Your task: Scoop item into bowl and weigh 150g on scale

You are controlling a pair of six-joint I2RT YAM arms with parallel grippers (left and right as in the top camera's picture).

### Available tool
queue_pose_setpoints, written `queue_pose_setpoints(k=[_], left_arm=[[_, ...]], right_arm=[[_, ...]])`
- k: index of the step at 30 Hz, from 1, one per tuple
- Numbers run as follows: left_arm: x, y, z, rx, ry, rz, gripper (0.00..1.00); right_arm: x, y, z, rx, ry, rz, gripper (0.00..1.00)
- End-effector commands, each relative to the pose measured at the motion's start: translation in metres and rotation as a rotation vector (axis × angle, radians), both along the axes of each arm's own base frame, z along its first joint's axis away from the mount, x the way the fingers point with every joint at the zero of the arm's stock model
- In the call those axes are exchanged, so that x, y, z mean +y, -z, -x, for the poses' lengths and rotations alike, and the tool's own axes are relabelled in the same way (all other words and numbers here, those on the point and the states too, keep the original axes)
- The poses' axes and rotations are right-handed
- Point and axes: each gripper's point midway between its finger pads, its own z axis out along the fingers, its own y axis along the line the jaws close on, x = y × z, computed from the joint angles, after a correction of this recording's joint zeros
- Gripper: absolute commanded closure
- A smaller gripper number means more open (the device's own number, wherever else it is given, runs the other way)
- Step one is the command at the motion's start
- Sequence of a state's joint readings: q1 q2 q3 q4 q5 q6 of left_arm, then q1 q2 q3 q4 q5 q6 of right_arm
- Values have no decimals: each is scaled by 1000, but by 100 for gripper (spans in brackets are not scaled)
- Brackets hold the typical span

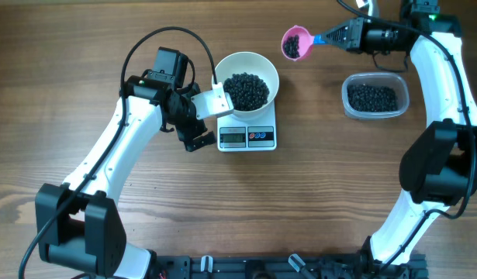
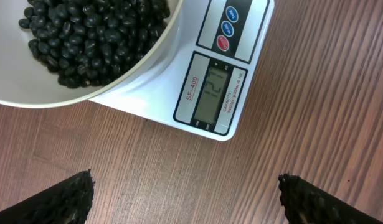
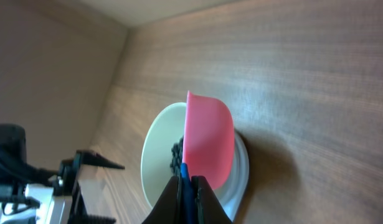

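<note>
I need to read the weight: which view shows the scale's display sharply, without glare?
Left wrist: scale display sharp, digits legible, no glare. Overhead: evenly lit, display too small to read. Right wrist: pink scoop fills the foreground; no display visible.

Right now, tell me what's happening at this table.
The right gripper is shut on the handle of the pink scoop, which is loaded with black beans and sits between the clear tub and the white bowl. The bowl sits on the scale and already holds a heap of beans. The display seems to read 121, short of target. The left gripper hangs open beside the scale, holding nothing.
</note>
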State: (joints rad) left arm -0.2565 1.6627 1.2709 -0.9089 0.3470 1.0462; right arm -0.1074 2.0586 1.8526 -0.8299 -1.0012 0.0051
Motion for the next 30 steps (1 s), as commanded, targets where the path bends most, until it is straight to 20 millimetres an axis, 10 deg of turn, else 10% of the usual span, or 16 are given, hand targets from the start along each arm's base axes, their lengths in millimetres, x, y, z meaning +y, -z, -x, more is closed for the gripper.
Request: queue_pose_setpoints(k=[1, 21, 30], left_arm=[[-4, -1, 0, -1, 21, 19, 0], [-4, -1, 0, -1, 21, 19, 0], [-4, -1, 0, -1, 21, 19, 0]], right_arm=[[4, -12, -7, 25, 27, -86, 96], [-5, -49, -48, -54, 159, -181, 96], [49, -54, -33, -274, -66, -106, 96]])
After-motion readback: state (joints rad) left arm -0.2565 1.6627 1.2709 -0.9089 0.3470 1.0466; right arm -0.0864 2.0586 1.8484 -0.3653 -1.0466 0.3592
